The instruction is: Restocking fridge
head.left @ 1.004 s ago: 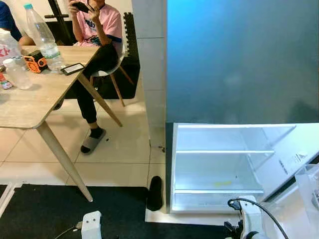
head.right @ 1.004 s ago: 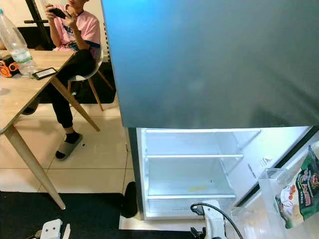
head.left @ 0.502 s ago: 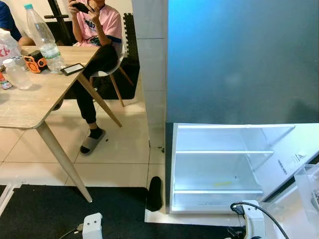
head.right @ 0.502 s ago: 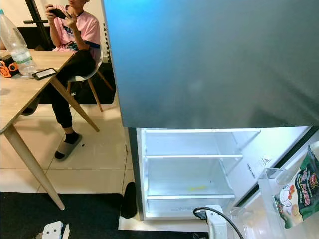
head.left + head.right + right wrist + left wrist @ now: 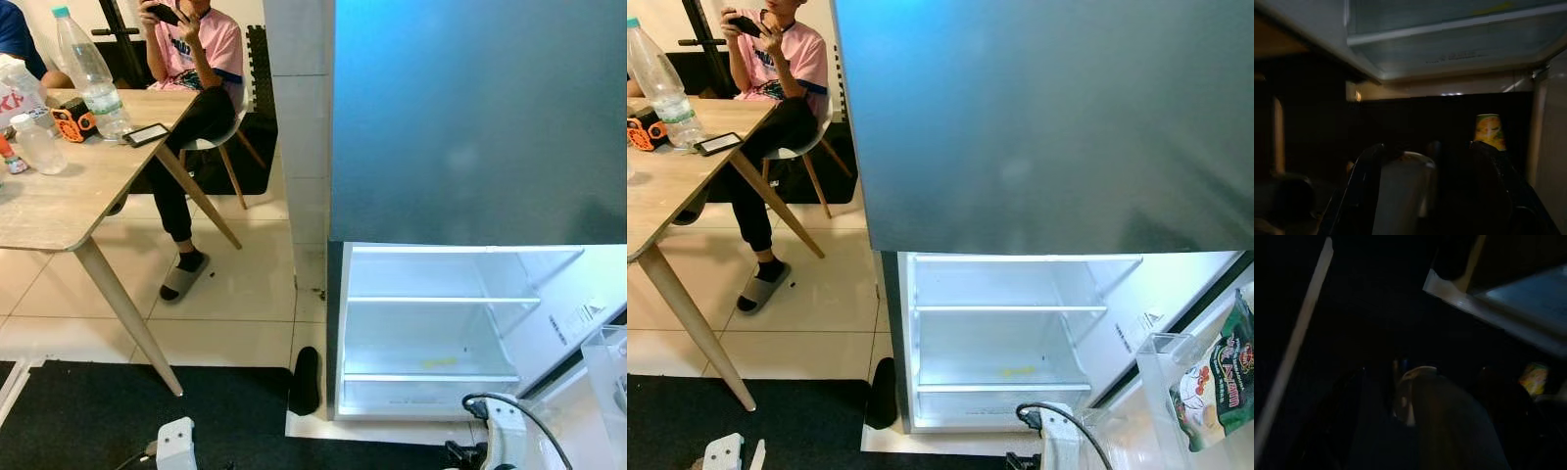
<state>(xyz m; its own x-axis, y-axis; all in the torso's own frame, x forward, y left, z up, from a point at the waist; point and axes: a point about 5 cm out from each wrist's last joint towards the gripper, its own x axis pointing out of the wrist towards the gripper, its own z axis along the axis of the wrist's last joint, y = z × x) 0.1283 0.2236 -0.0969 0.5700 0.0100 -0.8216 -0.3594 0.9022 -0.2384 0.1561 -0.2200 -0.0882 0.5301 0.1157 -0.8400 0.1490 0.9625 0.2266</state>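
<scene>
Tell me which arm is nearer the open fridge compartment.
Right. The right arm is low, directly in front of the open fridge compartment. The left arm is low too, well off to the left over the black mat, nearer the table leg.

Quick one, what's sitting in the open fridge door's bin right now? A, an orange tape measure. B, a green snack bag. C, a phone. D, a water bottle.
B: the green bag stands in the clear door bin, at the right of the open fridge; the bottle and phone are on the table.
</scene>
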